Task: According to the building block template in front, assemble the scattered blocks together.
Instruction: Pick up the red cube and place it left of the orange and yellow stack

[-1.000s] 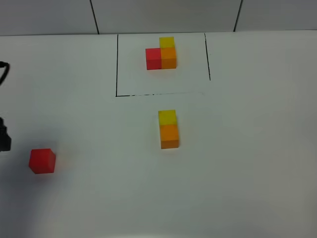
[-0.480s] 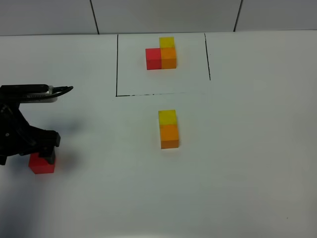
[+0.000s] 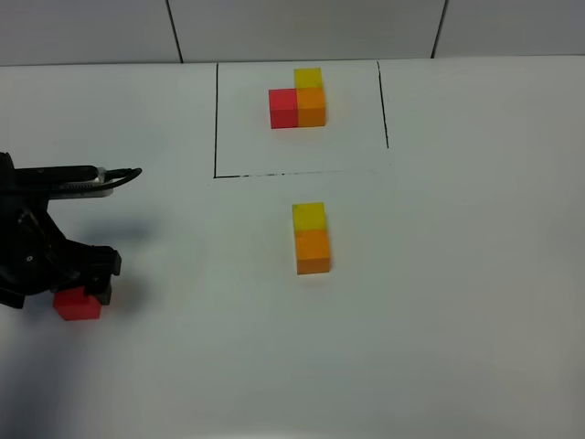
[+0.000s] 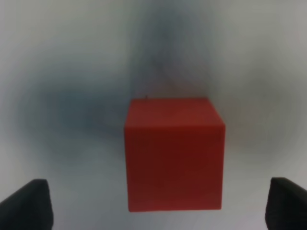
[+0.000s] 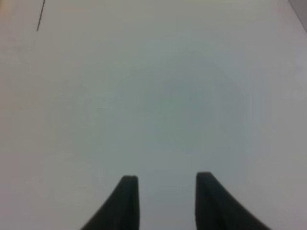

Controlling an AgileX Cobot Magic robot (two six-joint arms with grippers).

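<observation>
Two fingertips point(image 4: 29, 203) of the left gripper point(image 4: 158, 203) barely enter the blurred wrist view. They are spread wide either side of the red cube point(image 4: 173, 153), no contact visible. That gripper points down near the left edge of the bench point(image 3: 457, 302), its body hiding the cube's top from the high camera. Yellow cube point(image 3: 309, 216) and orange cube point(image 3: 313, 251) touch mid-bench. Framed template point(image 3: 298, 99) sits by the far edge. Right gripper point(image 5: 165, 201): small gap between jaws, nothing in it, arm outside the high view.
</observation>
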